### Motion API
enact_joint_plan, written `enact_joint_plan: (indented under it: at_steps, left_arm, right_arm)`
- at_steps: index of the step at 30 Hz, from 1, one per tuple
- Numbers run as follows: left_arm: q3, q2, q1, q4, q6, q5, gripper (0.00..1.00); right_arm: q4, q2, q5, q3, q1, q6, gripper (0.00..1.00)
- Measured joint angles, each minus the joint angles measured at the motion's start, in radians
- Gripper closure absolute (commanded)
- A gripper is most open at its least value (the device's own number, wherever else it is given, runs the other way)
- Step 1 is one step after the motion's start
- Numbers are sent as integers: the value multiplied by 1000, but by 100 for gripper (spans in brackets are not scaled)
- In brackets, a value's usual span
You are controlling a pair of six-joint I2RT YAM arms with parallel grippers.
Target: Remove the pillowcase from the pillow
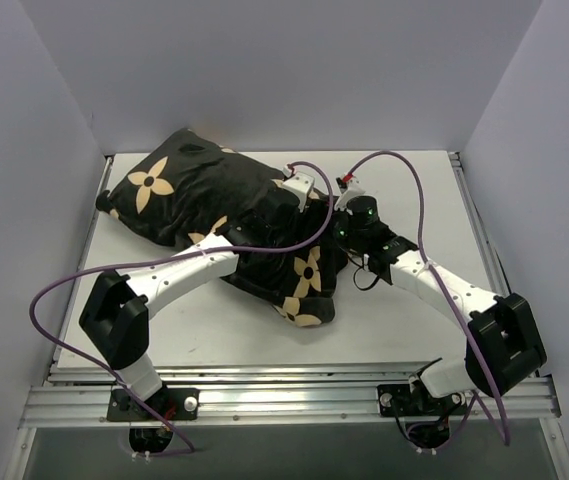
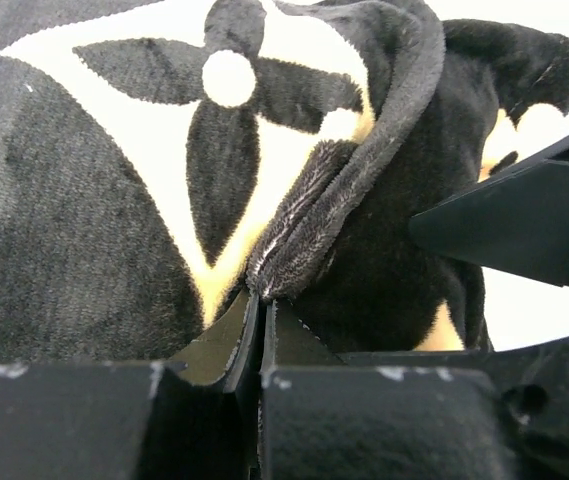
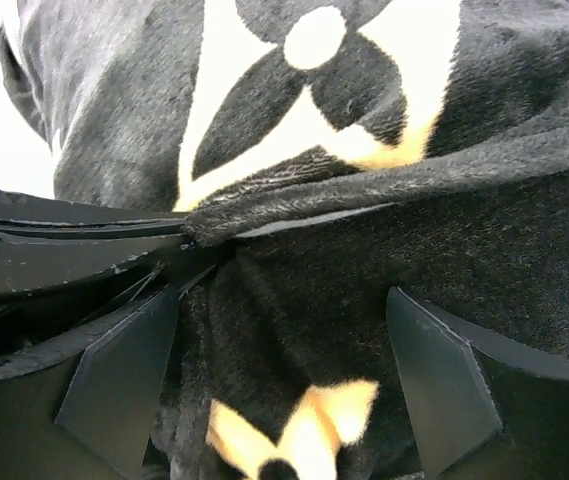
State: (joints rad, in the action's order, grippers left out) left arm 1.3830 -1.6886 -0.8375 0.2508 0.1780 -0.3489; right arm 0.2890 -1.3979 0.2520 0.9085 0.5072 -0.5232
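Note:
The black pillowcase (image 1: 194, 195) with tan flower prints lies plump across the back left of the table; the pillow is hidden inside it. My left gripper (image 1: 309, 200) is at its right end, shut (image 2: 262, 300) on a raised fold of the velvety hem (image 2: 334, 190). Facing it from the right, my right gripper (image 1: 349, 215) stands open (image 3: 282, 300), its fingers (image 3: 434, 370) spread over black fabric (image 3: 364, 270) just below that hem. In the right wrist view the left gripper's fingertips (image 3: 84, 235) pinch the hem from the left.
The white table (image 1: 414, 330) has bare surface in front and to the right of the pillowcase. Grey walls close in the back and both sides. Purple cables (image 1: 404, 165) loop over both arms.

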Motion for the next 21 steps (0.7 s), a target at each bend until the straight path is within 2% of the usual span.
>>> enact_joint_plan:
  at_steps: [2, 8, 10, 11, 13, 14, 16, 21]
  left_arm:
    - [0, 1, 5, 7, 3, 2, 98]
    - [0, 10, 13, 8, 16, 2, 98]
    - [0, 14, 19, 8, 20, 2, 98]
    - [0, 17, 23, 8, 21, 1, 98]
    - [0, 20, 30, 8, 22, 1, 98]
    - [0, 22, 34, 9, 23, 1, 98]
    - [0, 23, 42, 9, 24, -5, 98]
    - [0, 27, 73, 22, 40, -21, 98]
  right_arm:
    - [15, -1, -21, -10, 9, -5, 22]
    - [50, -26, -56, -65, 11, -13, 35]
    - [61, -38, -62, -74, 11, -11, 46]
    - [69, -44, -65, -77, 11, -11, 56]
    - [76, -50, -71, -81, 11, -8, 71]
    - [77, -51, -74, -82, 11, -7, 88]
    - [74, -51, -87, -82, 11, -5, 100]
    - [10, 36, -135, -106, 2, -5, 100]
